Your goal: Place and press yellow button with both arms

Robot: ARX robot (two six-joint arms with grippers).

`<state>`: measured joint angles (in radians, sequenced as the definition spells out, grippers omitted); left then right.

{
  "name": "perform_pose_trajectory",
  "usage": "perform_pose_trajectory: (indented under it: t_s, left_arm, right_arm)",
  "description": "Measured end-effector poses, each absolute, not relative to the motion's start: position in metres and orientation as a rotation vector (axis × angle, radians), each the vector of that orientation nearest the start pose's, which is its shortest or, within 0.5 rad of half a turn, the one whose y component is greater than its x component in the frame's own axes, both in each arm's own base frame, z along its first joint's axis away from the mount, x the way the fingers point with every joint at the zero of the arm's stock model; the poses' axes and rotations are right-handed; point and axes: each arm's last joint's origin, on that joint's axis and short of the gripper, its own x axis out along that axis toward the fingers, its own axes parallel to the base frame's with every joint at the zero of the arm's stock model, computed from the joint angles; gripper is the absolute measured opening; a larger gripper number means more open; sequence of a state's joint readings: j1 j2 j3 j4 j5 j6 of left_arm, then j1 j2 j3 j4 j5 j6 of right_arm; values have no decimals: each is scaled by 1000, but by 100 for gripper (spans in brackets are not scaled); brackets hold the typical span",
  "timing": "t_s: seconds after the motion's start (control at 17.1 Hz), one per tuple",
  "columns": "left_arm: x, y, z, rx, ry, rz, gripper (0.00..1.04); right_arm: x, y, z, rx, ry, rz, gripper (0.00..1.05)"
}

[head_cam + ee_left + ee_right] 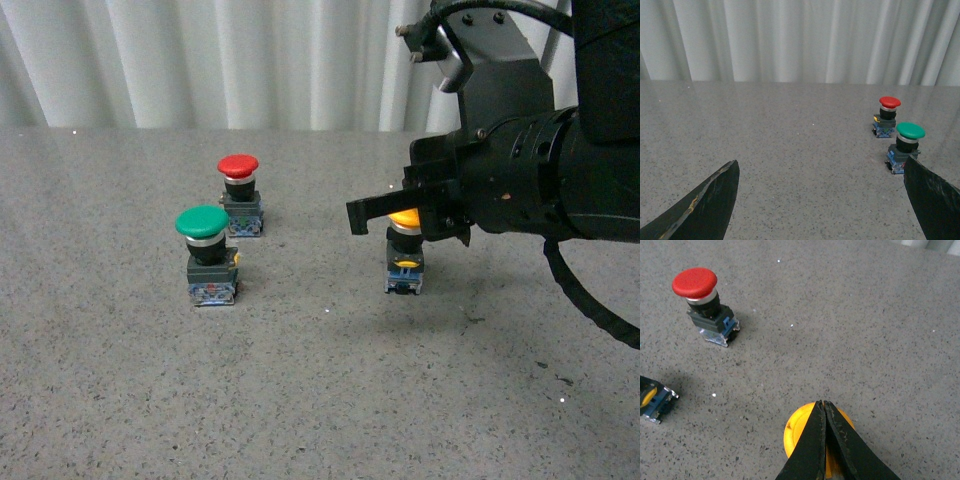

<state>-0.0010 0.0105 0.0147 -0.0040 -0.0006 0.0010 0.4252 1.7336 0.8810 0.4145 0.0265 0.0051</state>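
The yellow button (405, 258) stands upright on the grey table, right of centre; its yellow cap is partly hidden behind my right gripper (362, 214). That gripper is shut, with its fingers lying together over the cap. In the right wrist view the closed fingers (822, 440) cover the middle of the yellow cap (796, 432). My left gripper (820, 172) is open and empty, with its two dark fingers (710, 200) wide apart low over bare table. The left arm is out of the front view.
A green-capped switch (208, 254) and a red-capped switch (240, 193) stand left of the yellow button. Both also show in the left wrist view (905, 145) (887, 116). White curtain hangs behind the table (300, 400).
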Motion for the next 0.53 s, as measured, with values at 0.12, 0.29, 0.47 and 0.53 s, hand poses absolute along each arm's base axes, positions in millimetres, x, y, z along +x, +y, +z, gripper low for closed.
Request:
perform_pose_trajectory:
  t_s: [0.12,0.29,0.47,0.53]
  left_arm:
    - [97,0,167,1,0,-1,98]
    - [97,0,167,1,0,-1,98]
    - [97,0,167,1,0,-1,98]
    - [97,0,167,1,0,0,98]
  right_arm:
    - [326,147,172,-98,445,390,2]
    - [326,147,169,-104,456,384,2]
    - [327,146,165,-122,479,369,2]
    - [327,147,163,-130,485,366,2]
